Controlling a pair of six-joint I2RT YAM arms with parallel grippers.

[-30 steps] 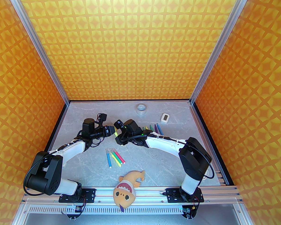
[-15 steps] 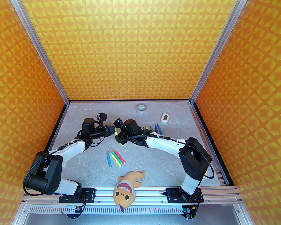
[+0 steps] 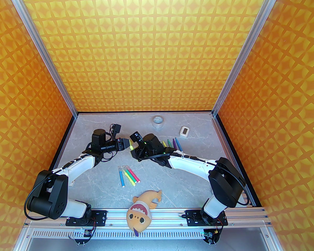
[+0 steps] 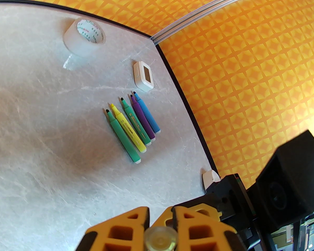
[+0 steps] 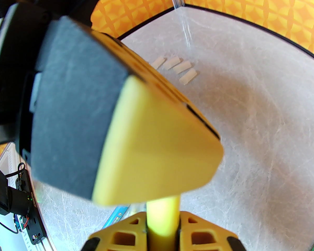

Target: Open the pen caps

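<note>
Translucent plastic shows end-on in the left pincer (image 4: 160, 218): one pen cap (image 4: 161, 239), clamped between its fingers (image 4: 196, 226). Facing it, the right pincer (image 5: 162, 218) is closed around a yellow marker (image 5: 162, 208) whose far end runs beneath the left fingers; whether cap and barrel have parted I cannot tell. Four loose pen caps (image 5: 181, 67) lie in a row on the surface (image 5: 251, 114) beyond. Left arm (image 3: 76, 165) and right arm (image 3: 191, 163) bend inward, wrists nearly meeting.
</note>
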